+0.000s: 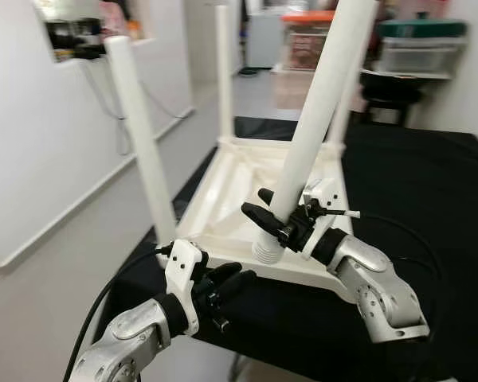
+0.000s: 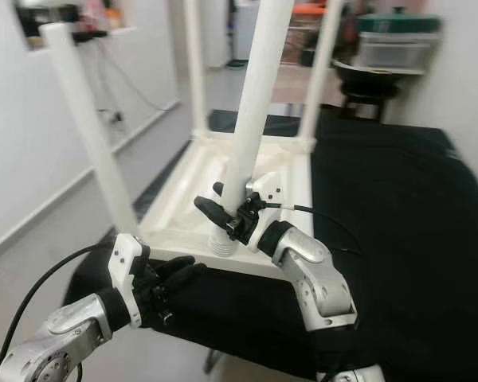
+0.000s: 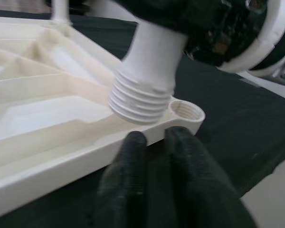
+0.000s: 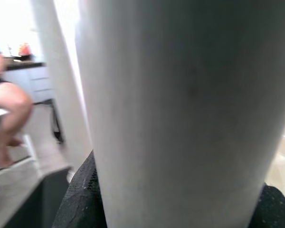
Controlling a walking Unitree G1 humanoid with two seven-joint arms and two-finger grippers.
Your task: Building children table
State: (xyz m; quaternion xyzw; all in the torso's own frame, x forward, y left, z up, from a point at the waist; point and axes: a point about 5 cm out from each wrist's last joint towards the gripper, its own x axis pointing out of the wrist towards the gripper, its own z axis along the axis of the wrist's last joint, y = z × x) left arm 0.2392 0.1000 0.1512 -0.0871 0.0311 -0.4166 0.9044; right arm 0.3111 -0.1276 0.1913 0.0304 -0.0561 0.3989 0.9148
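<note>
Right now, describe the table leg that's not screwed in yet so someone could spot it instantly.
On the black-covered table lies an upturned white tabletop with three legs standing upright. The fourth leg leans over its near corner, clamped in the right gripper. Its threaded end hangs beside the empty socket.

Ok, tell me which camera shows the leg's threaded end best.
The left wrist view: the threaded end sits close and sharp, tilted beside the empty socket. Both eye views show it small below the right gripper. The right wrist view shows smooth shaft.
</note>
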